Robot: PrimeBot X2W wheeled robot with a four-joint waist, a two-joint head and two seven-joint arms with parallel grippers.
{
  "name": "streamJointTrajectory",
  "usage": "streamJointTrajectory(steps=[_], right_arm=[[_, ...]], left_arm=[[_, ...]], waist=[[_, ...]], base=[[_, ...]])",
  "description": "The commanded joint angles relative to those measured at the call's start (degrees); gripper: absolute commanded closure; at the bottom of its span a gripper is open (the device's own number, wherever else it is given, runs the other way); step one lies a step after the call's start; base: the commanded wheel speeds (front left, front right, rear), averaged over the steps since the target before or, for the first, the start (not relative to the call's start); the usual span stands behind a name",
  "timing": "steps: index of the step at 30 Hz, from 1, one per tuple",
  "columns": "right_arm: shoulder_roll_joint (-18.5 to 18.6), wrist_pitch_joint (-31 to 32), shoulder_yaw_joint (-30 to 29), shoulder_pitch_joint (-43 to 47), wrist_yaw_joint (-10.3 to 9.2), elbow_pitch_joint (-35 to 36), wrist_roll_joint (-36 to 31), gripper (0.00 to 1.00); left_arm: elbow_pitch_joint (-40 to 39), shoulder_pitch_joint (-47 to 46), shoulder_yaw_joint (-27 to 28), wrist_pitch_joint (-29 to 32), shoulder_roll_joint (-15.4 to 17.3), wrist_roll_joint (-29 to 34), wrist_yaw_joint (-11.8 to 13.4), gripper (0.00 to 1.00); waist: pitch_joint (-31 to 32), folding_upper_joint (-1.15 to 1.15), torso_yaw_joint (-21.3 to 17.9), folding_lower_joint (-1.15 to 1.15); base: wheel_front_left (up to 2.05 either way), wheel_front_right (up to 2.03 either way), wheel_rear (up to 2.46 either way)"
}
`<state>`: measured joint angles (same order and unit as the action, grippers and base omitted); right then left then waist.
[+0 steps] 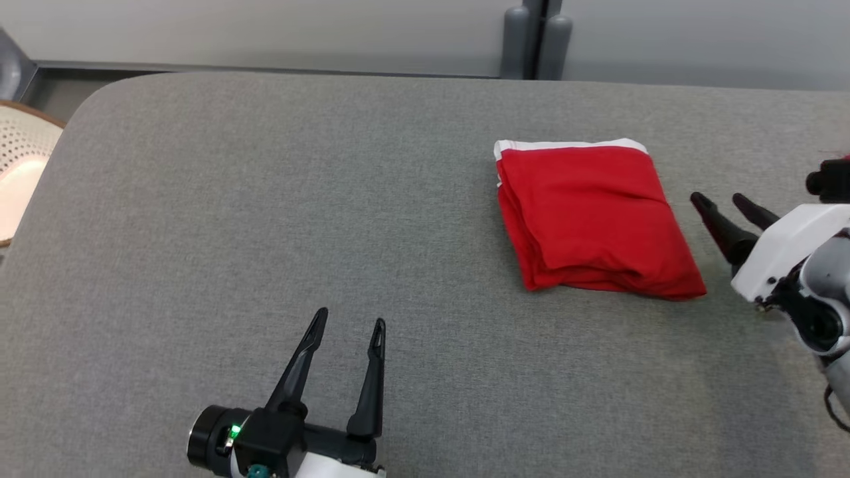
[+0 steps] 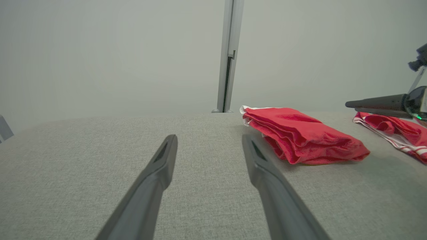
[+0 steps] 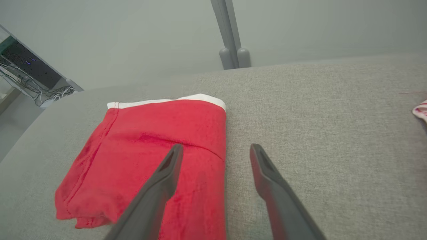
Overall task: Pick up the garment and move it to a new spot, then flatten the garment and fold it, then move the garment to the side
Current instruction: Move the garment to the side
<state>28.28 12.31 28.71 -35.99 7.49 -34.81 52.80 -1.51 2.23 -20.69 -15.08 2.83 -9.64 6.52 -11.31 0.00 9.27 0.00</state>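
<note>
Folded red garment (image 1: 591, 216) lies right of centre on the grey table (image 1: 265, 199). Right gripper (image 1: 716, 198), jaws wide and empty, hovers beside its right edge, apparently poised to shift it aside. Left gripper (image 1: 350, 317), equally wide, waits near-left, well apart.

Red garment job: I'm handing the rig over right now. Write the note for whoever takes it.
Grippers: left gripper open, empty, over bare table near the front. Right gripper open, empty, raised just off the right edge of the red garment.
Things: red garment lies folded in a compact stack, right of the table's middle. A second striped garment lies further right.
Done: flattening and folding, judging by the stack.
Left: probably the move to the side.
</note>
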Motion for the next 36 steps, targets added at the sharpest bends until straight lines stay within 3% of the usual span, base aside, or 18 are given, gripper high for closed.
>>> streamJointTrajectory(steps=[1,10,12,13,14,18,25,36], right_arm=[[0.71,0.53,0.19,-0.64,-0.02,-0.62,0.57,0.00],[3.58,3.93,4.89,-6.14,-0.01,-7.35,3.39,0.00],[3.52,3.82,6.29,-6.71,-0.01,-8.41,3.53,0.55],[3.43,3.89,6.92,-6.86,-0.01,-8.77,3.74,0.70],[3.28,3.88,7.65,-7.04,-0.01,-9.00,3.97,0.99],[3.36,2.53,10.28,-7.10,-0.03,-8.44,5.04,1.00],[6.99,-3.04,14.93,-9.72,-0.03,-5.68,3.56,1.00],[18.14,-5.03,17.56,-15.40,-0.03,-3.31,1.57,1.00]], left_arm=[[-0.39,-1.20,-0.17,-0.10,0.17,0.14,-0.16,0.00],[-0.82,-4.25,-2.68,-0.10,0.16,-0.43,1.17,0.00],[-0.73,-4.55,-3.00,-0.10,0.16,-0.47,1.23,0.00],[-0.61,-4.63,-3.12,-0.10,0.17,-0.58,1.29,0.00],[-0.57,-4.85,-3.19,-0.10,0.16,-0.67,1.46,0.00],[-0.37,-5.25,-3.02,-0.10,0.15,-0.85,1.64,0.00],[-0.31,-5.03,-1.76,-0.10,0.16,0.19,1.22,0.00],[-0.07,-6.27,0.35,-0.09,0.17,2.38,-0.59,0.00]], waist=[[-2.10,0.00,2.08,0.00],[-6.04,0.00,5.48,0.00],[-6.59,0.00,5.79,0.00],[-6.74,0.00,5.85,0.00],[-6.86,0.00,5.83,0.00],[-6.79,0.00,4.96,0.00],[-5.68,0.00,0.50,0.00],[-7.61,0.00,-7.43,0.00]], base=[[0.00,0.00,0.00],[0.00,0.00,0.00],[0.00,0.00,0.00],[0.00,0.00,0.00],[0.00,0.00,0.00],[0.00,0.00,0.00],[0.00,0.00,0.00],[0.00,0.00,0.00]])
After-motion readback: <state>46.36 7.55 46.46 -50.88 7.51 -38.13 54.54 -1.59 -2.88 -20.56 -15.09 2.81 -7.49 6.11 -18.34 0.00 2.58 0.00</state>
